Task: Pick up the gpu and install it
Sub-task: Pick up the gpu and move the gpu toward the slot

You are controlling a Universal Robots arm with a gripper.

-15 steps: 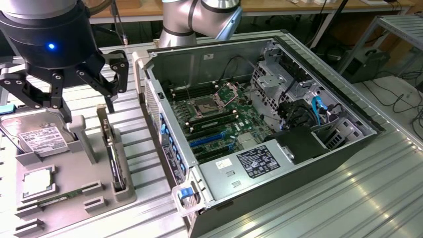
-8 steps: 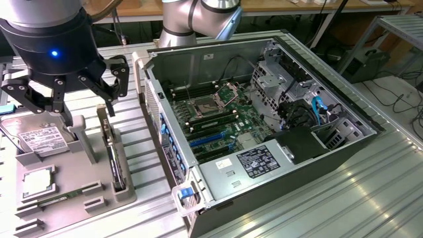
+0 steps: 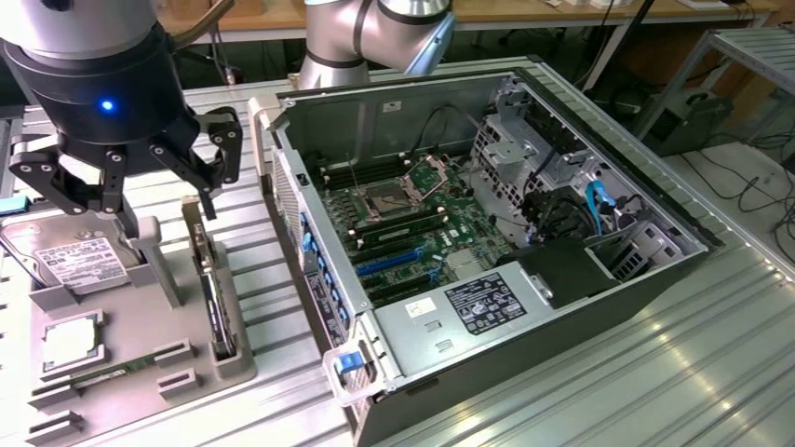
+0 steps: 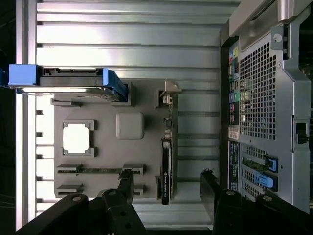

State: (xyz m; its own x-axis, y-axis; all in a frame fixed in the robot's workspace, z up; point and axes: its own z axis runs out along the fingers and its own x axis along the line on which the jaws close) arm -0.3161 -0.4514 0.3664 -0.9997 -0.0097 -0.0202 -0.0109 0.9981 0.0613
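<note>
The gpu point(image 3: 214, 289) is a thin dark card standing on edge in a slot at the side of a grey holder tray point(image 3: 186, 372) nearest the computer case. In the wrist view the gpu point(image 4: 166, 169) appears edge-on, with its pale metal bracket point(image 4: 169, 93) at the far end. My black gripper point(image 3: 168, 209) hangs open above the tray, a little over the card and apart from it. In the wrist view the gripper point(image 4: 166, 192) has one dark finger on each side of the card's line. Nothing is held between the fingers.
An open computer case point(image 3: 410, 102) lies to the exterior view's right of the tray, showing its motherboard and blue expansion slots point(image 3: 391, 263). The tray also holds a silver hard drive point(image 3: 69, 256), a square processor point(image 3: 73, 340) and a memory stick point(image 4: 93, 170). Everything rests on a ribbed aluminium table point(image 3: 646, 382).
</note>
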